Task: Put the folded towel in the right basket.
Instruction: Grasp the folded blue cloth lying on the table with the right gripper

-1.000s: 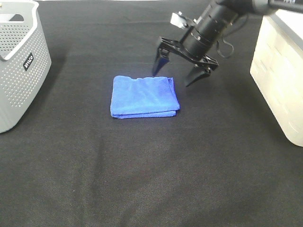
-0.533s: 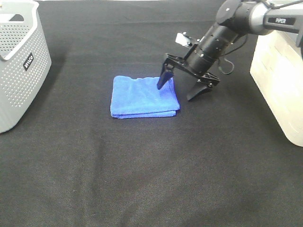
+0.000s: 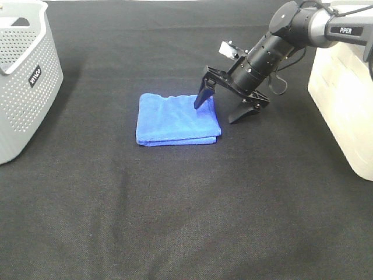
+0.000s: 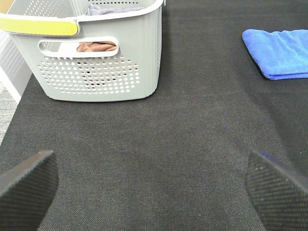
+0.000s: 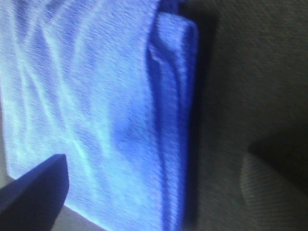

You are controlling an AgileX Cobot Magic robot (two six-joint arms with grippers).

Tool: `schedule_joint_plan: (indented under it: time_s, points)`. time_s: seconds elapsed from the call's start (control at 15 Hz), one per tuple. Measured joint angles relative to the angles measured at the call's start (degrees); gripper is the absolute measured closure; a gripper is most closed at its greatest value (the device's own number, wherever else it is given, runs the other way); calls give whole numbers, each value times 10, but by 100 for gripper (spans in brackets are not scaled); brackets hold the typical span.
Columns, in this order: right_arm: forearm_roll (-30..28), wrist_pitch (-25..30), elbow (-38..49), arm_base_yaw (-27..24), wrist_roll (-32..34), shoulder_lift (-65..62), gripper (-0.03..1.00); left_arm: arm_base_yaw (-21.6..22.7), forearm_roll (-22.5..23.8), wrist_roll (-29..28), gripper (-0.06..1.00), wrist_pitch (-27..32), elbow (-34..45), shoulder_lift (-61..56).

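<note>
Folded blue terry towel lies flat mid-desk, on black cloth desk, well apart from cream right basket.

Right pincer spread wide, straddling towel's right edge: one finger on top of towel, other on desk beside it. Left pincer also spread, holding nothing, near grey perforated basket.

Risk: closing may pinch top layers only, so towel unfolds on lift or drags.

Right wrist view shows stacked fold edge; blurred, so layer count probably unreadable. Only high view shows target basket.
</note>
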Motion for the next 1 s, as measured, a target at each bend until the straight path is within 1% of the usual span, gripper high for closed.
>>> schedule_joint_plan:
  time_s: [0.07, 0.2, 0.4, 0.53, 0.6, 0.67, 0.73, 0.8, 0.93, 1.0]
  points:
    - [21, -2, -1, 0, -2, 5, 3, 0, 0, 0, -4, 0, 0, 0]
    - [44, -2, -6, 4, -3, 17, 3, 0, 0, 0, -4, 0, 0, 0]
    - [68, -17, -13, 37, -4, 29, 7, 0, 0, 0, -4, 0, 0, 0]
    - [77, -28, -13, 53, -5, 34, 16, 0, 0, 0, -4, 0, 0, 0]
    - [76, -29, -13, 53, -5, 35, 24, 0, 0, 0, -4, 0, 0, 0]
    - [74, -32, -12, 53, -5, 37, 29, 0, 0, 0, -4, 0, 0, 0]
    - [74, -32, -12, 53, -5, 37, 29, 0, 0, 0, -4, 0, 0, 0]
    - [74, -34, -12, 53, -5, 38, 35, 0, 0, 0, -4, 0, 0, 0]
    - [69, -40, -11, 53, -5, 43, 58, 0, 0, 0, -4, 0, 0, 0]
    - [68, -41, -11, 53, -5, 45, 75, 0, 0, 0, -4, 0, 0, 0]
